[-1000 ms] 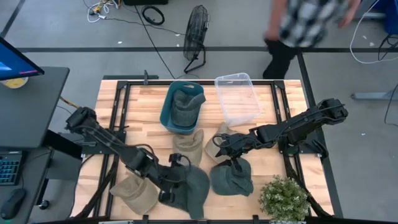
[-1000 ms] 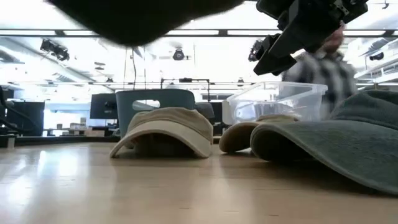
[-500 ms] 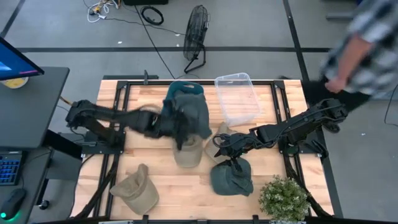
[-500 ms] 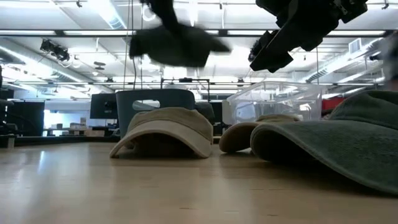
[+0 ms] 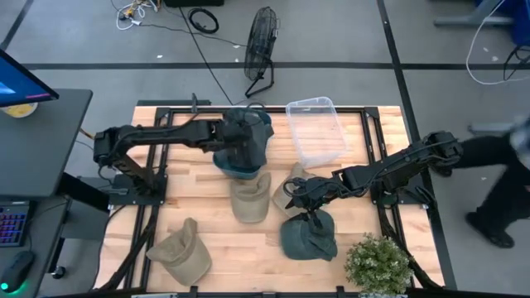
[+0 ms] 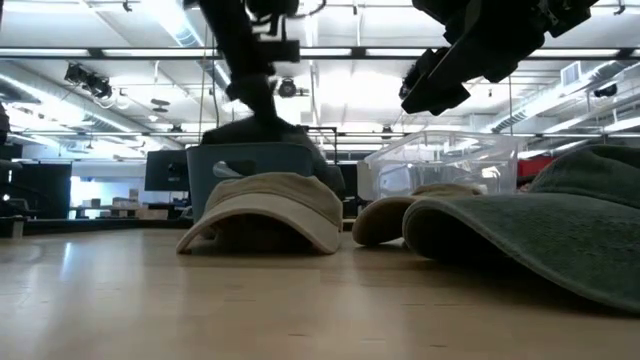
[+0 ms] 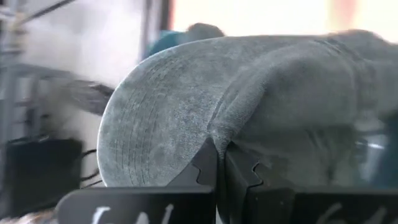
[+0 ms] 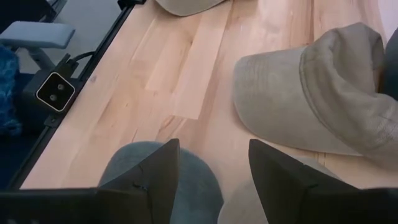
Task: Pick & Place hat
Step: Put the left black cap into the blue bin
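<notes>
left pincer (image 5: 241,142): pressed tight on grey-green hat (image 7: 249,106), gripping the fabric where brim meets crown; sits over the teal bin (image 5: 224,162) at the worktop's back centre.
held hat: hangs over the bin, on or just above the hats already in it; can't tell if it's touching them. In the low view it shows as a dark lump (image 6: 262,132) at the bin's top edge.
right pincer (image 8: 211,168): fingers spread, nothing between them; hovers mid-worktop above the dark green hat (image 5: 308,237), not touching it.
tan hat A (image 5: 251,199): on the worktop just in front of the bin.
tan hat B (image 8: 317,93): just beside A, near the right pincer.
tan hat C (image 5: 182,252): front left of worktop, well apart from the others.
clear tub (image 5: 315,131): beside the bin, at the back.
plant (image 5: 378,263): front right corner.
worktop (image 5: 195,203): light wood in a black frame.
person (image 5: 505,178): at the right edge, off the worktop, blurred.
</notes>
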{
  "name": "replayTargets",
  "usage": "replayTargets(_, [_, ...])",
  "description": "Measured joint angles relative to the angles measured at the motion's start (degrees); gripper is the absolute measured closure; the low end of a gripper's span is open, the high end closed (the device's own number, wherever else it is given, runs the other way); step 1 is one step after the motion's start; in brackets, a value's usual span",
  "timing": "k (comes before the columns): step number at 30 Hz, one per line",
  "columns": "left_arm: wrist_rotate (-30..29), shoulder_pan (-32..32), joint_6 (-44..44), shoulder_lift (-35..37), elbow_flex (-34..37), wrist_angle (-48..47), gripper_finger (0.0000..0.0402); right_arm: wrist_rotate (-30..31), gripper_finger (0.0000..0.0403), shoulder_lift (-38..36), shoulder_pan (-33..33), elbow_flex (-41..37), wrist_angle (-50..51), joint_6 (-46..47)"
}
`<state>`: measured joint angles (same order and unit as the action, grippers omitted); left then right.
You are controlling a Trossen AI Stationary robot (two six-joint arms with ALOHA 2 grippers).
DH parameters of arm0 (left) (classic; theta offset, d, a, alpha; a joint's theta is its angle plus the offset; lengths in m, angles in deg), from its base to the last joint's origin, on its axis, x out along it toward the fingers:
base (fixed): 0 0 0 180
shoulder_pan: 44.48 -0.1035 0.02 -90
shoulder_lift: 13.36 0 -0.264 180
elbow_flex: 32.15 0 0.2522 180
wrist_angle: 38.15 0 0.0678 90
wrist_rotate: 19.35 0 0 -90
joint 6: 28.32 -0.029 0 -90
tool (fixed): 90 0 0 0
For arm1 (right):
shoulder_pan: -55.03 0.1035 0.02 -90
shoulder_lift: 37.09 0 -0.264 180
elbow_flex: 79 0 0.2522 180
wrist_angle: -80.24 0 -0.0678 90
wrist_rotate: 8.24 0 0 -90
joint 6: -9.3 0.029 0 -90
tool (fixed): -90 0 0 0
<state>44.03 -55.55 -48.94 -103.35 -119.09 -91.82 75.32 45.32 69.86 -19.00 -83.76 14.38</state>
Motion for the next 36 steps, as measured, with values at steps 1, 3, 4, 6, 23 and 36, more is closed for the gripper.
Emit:
replayTargets(1, [1.3, 0.0, 0.0, 0.0, 1.1, -0.2, 0.0396, 0.0, 0.0207, 0.0, 0.0, 0.0, 0.0, 0.0])
replayTargets(3, [2.5, 0.1, 0.0, 0.0, 3.0, 1.1, 0.0395, 0.0, 0.0207, 0.0, 0.0, 0.0, 0.0, 0.0])
replayTargets(4, [2.9, 0.2, 0.0, 0.0, 3.7, 2.6, 0.0392, 0.0, 0.0207, 0.0, 0.0, 0.0, 0.0, 0.0])
replayTargets(6, [3.2, 0.4, 0.0, 0.0, 4.6, 4.1, 0.0385, 0.0, 0.0207, 0.0, 0.0, 0.0, 0.1, -0.1])
replayTargets(23, [12.4, -4.0, 5.7, 0.0, 5.3, -3.0, 0.0279, 9.2, 0.0207, 0.0, 0.0, 0.0, 1.7, 0.2])
replayTargets(36, [14.0, 3.5, 2.6, 0.9, 0.8, 10.8, 0.0242, 9.0, 0.0207, 0.0, 0.0, 0.0, 2.0, 0.2])
